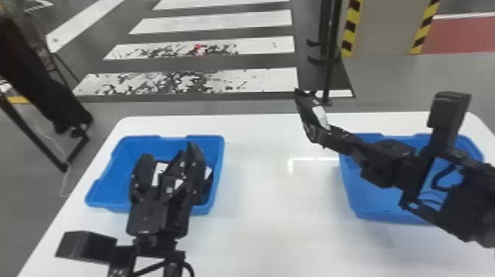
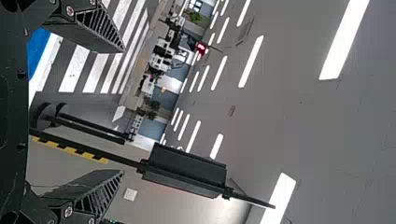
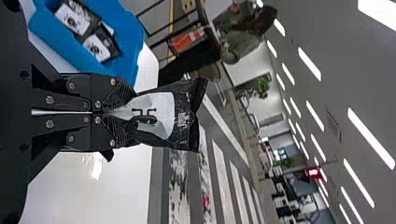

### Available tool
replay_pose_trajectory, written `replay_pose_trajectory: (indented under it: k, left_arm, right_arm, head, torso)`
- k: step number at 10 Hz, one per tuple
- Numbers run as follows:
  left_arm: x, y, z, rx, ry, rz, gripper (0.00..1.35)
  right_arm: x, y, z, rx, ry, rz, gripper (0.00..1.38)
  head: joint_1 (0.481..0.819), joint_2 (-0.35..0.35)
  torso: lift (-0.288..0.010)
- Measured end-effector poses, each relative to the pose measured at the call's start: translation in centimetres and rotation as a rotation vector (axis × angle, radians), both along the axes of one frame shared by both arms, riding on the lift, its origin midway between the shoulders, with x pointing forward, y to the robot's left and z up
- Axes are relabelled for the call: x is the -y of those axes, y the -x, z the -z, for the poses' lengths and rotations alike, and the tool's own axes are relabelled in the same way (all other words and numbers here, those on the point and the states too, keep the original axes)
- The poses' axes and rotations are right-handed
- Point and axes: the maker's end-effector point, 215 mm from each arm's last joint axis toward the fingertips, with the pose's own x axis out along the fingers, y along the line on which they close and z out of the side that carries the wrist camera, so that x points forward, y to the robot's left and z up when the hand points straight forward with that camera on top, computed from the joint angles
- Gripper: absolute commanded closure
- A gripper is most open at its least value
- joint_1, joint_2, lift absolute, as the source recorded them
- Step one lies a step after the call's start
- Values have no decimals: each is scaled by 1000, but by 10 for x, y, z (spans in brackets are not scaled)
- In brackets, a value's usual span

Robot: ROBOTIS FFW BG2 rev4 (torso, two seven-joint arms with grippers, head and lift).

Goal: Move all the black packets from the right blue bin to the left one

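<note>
My left gripper point(image 1: 169, 162) hangs over the left blue bin point(image 1: 118, 165) in the head view, my right gripper point(image 1: 319, 136) between bins near the tabletop's point(image 1: 272, 228) far edge; left wrist, fingers point(image 2: 100, 29) spread; right wrist, clenched on a black packet point(image 3: 161, 109).

One white-labelled black packet point(image 3: 161, 114) is pinched at one end, tilted, near the surface's point(image 1: 272, 228) far edge. Labelled black packets point(image 3: 96, 48) lie in the left blue bin point(image 1: 121, 165), toward its right edge.

A white table point(image 1: 272, 235) with rounded corners. Beyond its far edge, worn crosswalk stripes point(image 1: 265, 18); beyond its right half, a black pole point(image 1: 329, 62) and yellow-and-black hazard tape point(image 1: 349, 29). Left of the table, a thin pale cable point(image 1: 65, 180).
</note>
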Motion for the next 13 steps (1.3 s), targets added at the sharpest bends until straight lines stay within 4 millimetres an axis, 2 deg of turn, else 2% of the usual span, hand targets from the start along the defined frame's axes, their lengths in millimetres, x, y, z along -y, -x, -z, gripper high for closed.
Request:
replay_pose_trajectory:
  k: [2, 4, 6, 8, 11, 12, 13]
  left_arm:
    - [14, -2, -2, 4, 28, 32, 134]
    - [22, -2, -3, 6, 37, 50, 134]
    - [36, -6, 0, -8, 49, 81, 134]
    - [48, -9, 5, -28, 53, 110, 134]
    - [56, -13, 16, -68, 44, 130, 134]
    - [56, -14, 18, -75, 38, 130, 194]
    - [55, -14, 19, -79, 29, 128, 740]
  right_arm:
    - [-56, 21, -4, 0, -47, -155, 1213]
    - [-89, 36, 5, -21, -66, -246, 1213]
    - [-116, 49, 19, -58, -71, -305, 1213]
    - [-142, 66, 25, -78, -80, -363, 1213]
    - [-162, 84, 23, -80, -85, -417, 1213]
    - [-165, 88, 24, -86, -86, -428, 1213]
    - [-167, 90, 25, -88, -87, -433, 1211]
  head:
    - [695, 259]
    - [695, 298]
    - [695, 317]
    - [695, 340]
    - [695, 350]
    - [695, 350]
    - [695, 350]
  torso:
    - [-168]
    - [-168]
    - [-168]
    - [-168]
    - [-168]
    - [-168]
    - [-168]
